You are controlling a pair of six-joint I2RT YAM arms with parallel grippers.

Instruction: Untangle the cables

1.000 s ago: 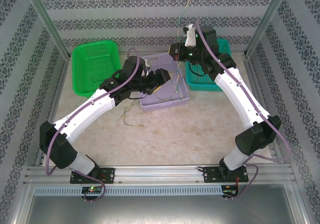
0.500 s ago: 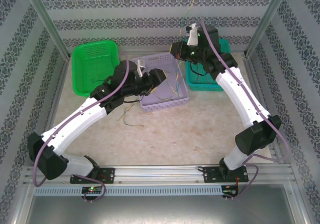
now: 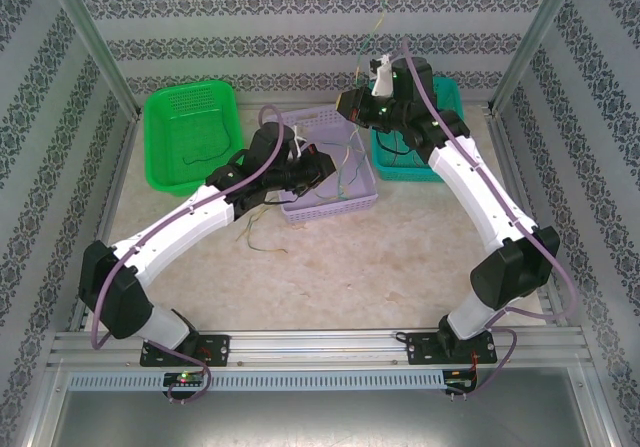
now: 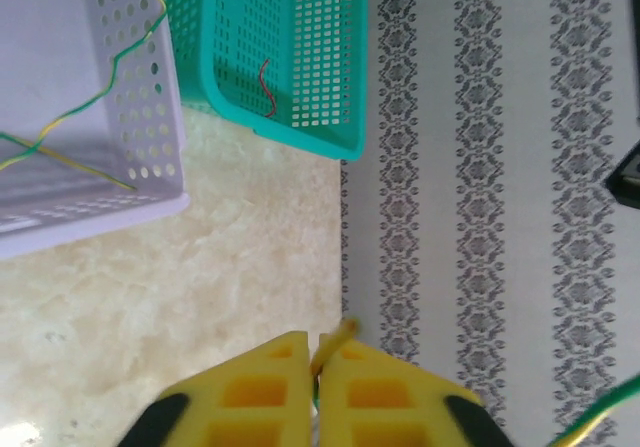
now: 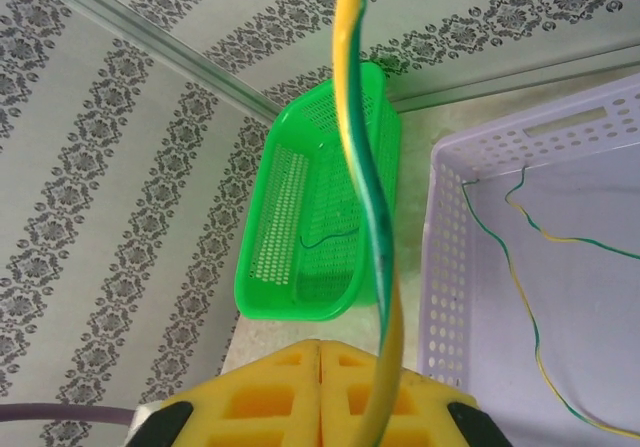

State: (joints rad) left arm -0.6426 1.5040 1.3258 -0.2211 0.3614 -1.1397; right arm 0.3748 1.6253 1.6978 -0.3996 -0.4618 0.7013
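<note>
Both pincers clenched. The right gripper (image 5: 320, 355) sits raised above the far right corner of the purple basket (image 3: 330, 208), next to the teal basket (image 3: 402, 173), and grasps the twisted yellow-green cable (image 5: 366, 187) between its pads. The left gripper (image 4: 314, 353) is well above the purple basket's middle, with its pads pressed together on a yellow cable end (image 4: 345, 331) that just pokes out past them. My reading is that the high right hold keeps one strand taut and clear of the pile, while the lower left pinch anchors a second strand so the two can be drawn apart. The rest of the cables (image 5: 520, 267) lie loose and wavy on the purple basket's floor. A few more strands rest on the table (image 3: 380, 267) just near of the basket's left corner. One dark wire (image 5: 325, 239) lies in the green basket (image 3: 165, 137) at far left, and one red wire (image 4: 266, 87) lies in the teal basket. I take these two to be singles already sorted out. In the right wrist view the held cable leaves the pads in a nearly straight line along the fingers. From above, its long axis runs far to near: the free part points toward the far wall, and the other part drops into the purple basket. I cannot tell whether both grippers hold the same strand.
</note>
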